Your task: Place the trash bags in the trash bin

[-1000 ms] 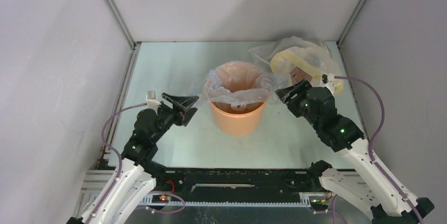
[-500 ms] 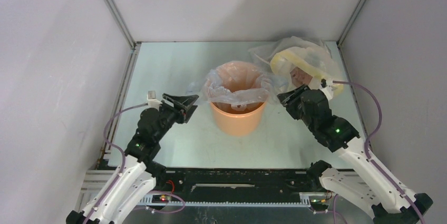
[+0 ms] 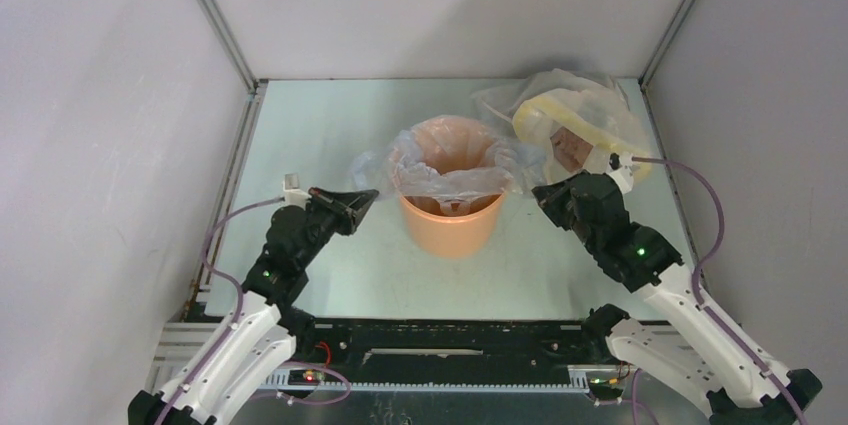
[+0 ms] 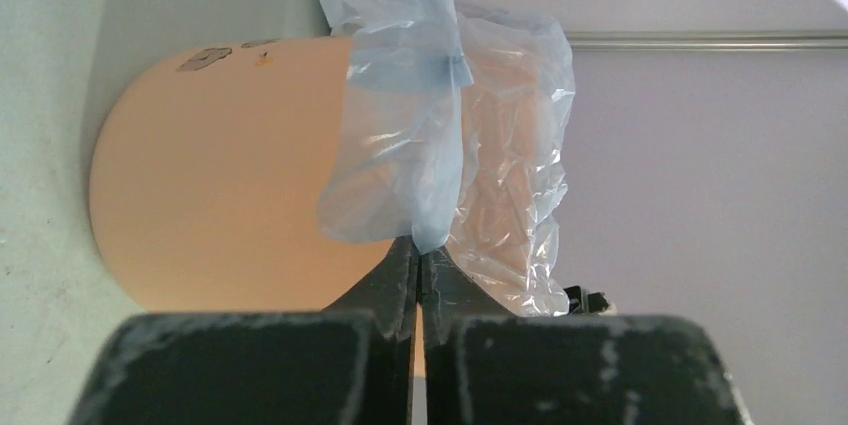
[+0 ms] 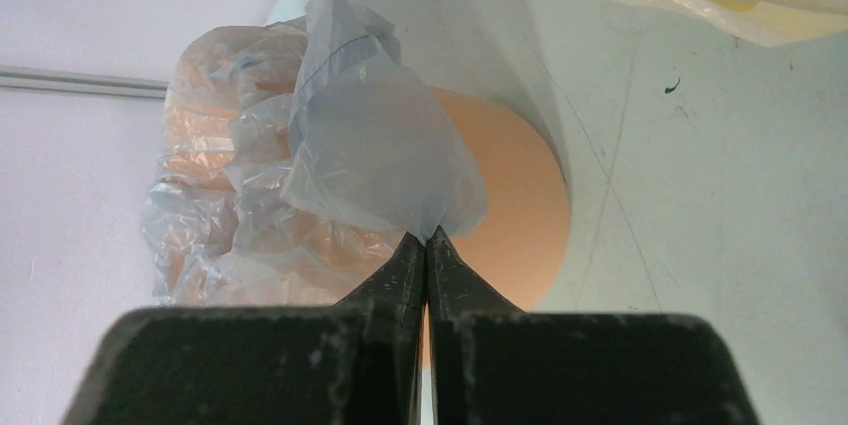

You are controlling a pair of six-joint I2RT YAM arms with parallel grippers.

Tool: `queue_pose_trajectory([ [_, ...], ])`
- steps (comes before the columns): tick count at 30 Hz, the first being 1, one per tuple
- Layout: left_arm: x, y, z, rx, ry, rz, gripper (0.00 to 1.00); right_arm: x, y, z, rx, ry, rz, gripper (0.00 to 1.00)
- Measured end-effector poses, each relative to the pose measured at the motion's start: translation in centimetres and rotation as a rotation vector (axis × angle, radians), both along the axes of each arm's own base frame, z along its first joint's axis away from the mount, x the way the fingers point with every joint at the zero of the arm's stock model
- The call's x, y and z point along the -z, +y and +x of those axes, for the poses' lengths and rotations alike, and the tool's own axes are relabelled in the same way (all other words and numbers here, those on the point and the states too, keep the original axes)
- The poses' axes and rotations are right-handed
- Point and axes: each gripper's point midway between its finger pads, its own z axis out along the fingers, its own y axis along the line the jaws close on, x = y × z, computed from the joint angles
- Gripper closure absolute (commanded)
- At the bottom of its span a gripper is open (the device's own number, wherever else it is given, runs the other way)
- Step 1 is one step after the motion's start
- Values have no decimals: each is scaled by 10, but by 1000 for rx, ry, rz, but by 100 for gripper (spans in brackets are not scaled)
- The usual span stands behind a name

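Clamping opposite edges of the bag (image 3: pixel 445 180), the left fingers (image 4: pixel 416 257) and right fingers (image 5: pixel 427 245) are pressed together on either side of the bin (image 3: pixel 450 230). The bag lines its mouth, draped over the rim. Beyond, a yellow bundle (image 3: pixel 575 125) lies at the far right of the counter (image 3: pixel 320 125).

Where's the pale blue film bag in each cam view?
Top external: pale blue translucent plastic film bag at centre, draped over the rim of the round orange plastic bucket.
Left wrist: bag upper centre, over the bucket's right end.
Right wrist: bag centre-left, over the bucket's left end.
Shared landmark: the bucket.
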Motion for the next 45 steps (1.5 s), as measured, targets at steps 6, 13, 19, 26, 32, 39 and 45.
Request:
queue_pose_trajectory([
  [6,-4,2,-8,10,-31,22,100,-6,-6,-9,-17,-23,-19,100],
  [13,13,1,-22,58,-28,72,100,17,-7,-12,-52,16,-90,100],
  [19,26,-6,-29,126,-13,120,100,38,8,-4,-109,64,-133,100],
  [26,16,-20,-36,251,-50,199,100,61,22,4,-166,117,-192,100],
  [32,16,-30,-46,346,-72,225,100,75,25,7,-180,149,-226,100],
  [39,20,-35,-56,415,-90,254,100,87,30,9,-199,178,-251,100],
  [45,39,-33,-59,439,-63,314,100,84,27,6,-196,161,-275,100],
])
